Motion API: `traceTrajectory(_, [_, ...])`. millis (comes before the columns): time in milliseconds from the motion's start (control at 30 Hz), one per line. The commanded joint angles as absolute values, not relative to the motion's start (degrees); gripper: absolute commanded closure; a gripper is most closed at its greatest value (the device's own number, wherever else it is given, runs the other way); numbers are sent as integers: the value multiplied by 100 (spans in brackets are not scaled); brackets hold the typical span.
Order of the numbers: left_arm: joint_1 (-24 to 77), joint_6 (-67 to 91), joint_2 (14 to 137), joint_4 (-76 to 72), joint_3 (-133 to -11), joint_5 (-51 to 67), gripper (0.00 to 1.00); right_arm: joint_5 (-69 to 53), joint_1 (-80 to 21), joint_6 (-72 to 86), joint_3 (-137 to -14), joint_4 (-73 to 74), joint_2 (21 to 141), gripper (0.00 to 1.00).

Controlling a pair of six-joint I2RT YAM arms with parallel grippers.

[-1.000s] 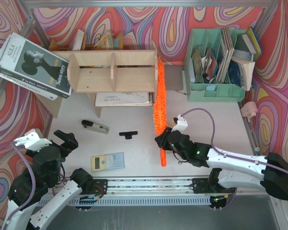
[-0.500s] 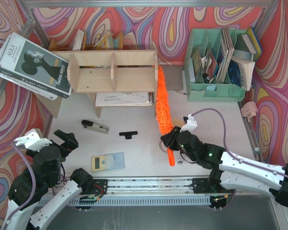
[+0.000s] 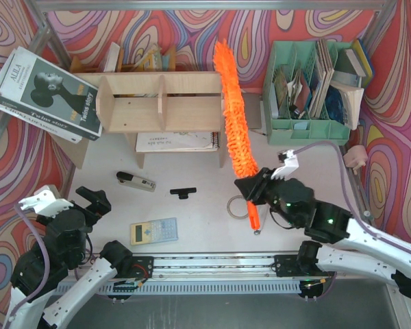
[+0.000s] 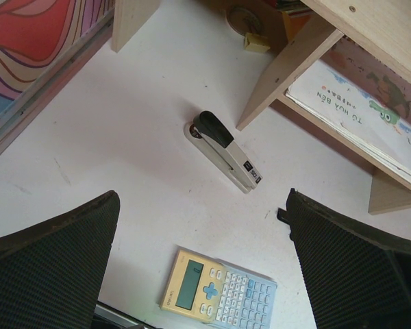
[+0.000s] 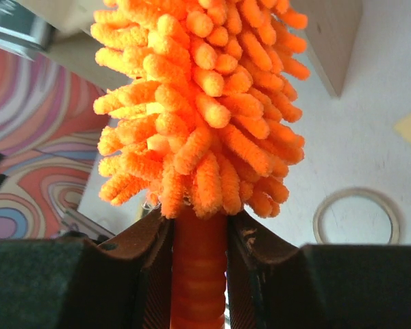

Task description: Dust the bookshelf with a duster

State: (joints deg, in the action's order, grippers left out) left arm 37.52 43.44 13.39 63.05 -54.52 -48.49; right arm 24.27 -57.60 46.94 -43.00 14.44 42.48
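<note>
The orange fluffy duster (image 3: 234, 116) stands lifted and tilted, its tip up at the back wall beside the right end of the plywood bookshelf (image 3: 161, 103). My right gripper (image 3: 250, 186) is shut on the orange handle just under the fluff; the handle end (image 3: 253, 218) sticks out below it. In the right wrist view the duster (image 5: 198, 96) fills the frame and the handle (image 5: 198, 274) sits between both pads. My left gripper (image 3: 90, 200) is open and empty at the near left. The left gripper (image 4: 202, 274) hangs to the left of a calculator (image 4: 219, 296).
A stapler (image 3: 135, 181), a small black clip (image 3: 183, 192), a calculator (image 3: 153, 231) and a tape ring (image 3: 235, 206) lie on the white table. A notebook (image 3: 175, 142) lies under the shelf. A mint-green file organizer (image 3: 308, 92) stands back right. A book (image 3: 44, 94) leans at the left.
My right gripper has carried the duster right and up; the fluffy end now points at the back wall beside the shelf's right end. The left arm has not moved.
</note>
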Motion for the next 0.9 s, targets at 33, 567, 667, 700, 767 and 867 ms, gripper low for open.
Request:
traceTrajectory(33, [3782,4381,1247,6293,-5376,-5000,2,2469,-5871,3508,-5109,1406,3814,100])
traceTrajectory(567, [3785,4448,1347,6372,-5399,-5098,2,1199,-5878,3395,-4557,1283,3394,100])
traceTrajectory(667, [3783,4445,1396,6380,-5412,-5104,2,1170,-5872,3443,-4454,1235,3235,100])
traceTrajectory(700, [3785,4447,1413,6381,-5407,-5113,2,1180,-5876,3453,-4429,1227,3208,100])
traceTrajectory(767, [3785,4452,1443,6392,-5417,-5123,2,1298,-5872,3522,-4371,1211,3123,100])
traceTrajectory(867, [3783,4458,1480,6403,-5414,-5124,2,1531,-5875,3583,-4276,1186,2948,100])
